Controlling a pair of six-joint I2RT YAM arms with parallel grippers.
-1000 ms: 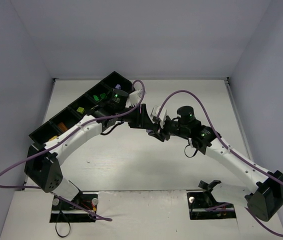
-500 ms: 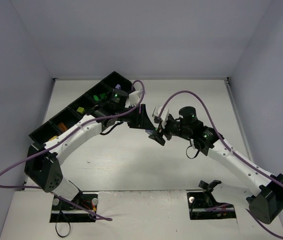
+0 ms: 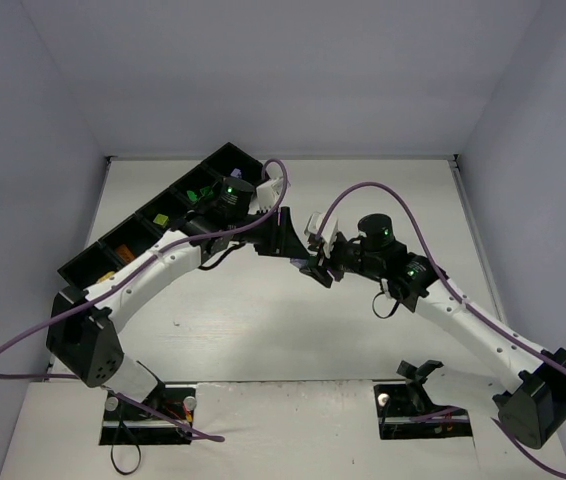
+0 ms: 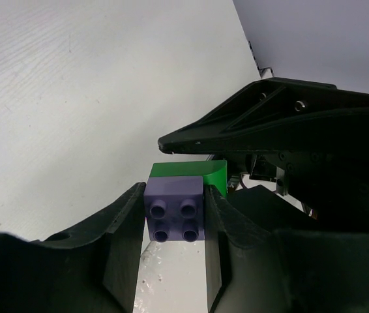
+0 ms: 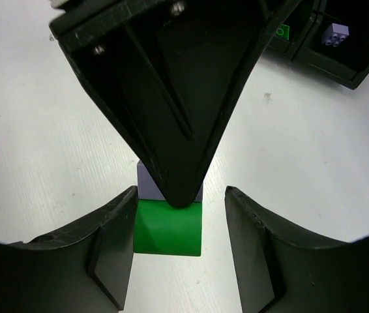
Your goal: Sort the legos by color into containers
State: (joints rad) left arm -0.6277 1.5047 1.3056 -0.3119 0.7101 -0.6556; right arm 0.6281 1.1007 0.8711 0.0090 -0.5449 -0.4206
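Note:
My left gripper (image 3: 297, 256) is shut on a purple lego (image 4: 175, 212) that has a green lego (image 4: 191, 171) stuck to its far side, held above the table's middle. My right gripper (image 3: 320, 268) is open, its jaws on either side of the green lego (image 5: 168, 228). The left jaw is at the brick's side and the right jaw stands well apart. The left gripper's finger (image 5: 171, 98) covers most of the purple lego (image 5: 147, 189) in the right wrist view. The black tray (image 3: 81, 262) lies at the far left, its compartments holding green (image 3: 201, 193), yellow (image 3: 162, 219) and purple (image 3: 235, 172) legos.
The tray's end compartments show in the right wrist view (image 5: 341, 65) with a purple lego (image 5: 336, 34) and a green one (image 5: 282, 30). Purple cables loop over both arms. Walls close the table on three sides.
My right gripper has opened wider around the left gripper's bricks. The left arm has hardly moved.

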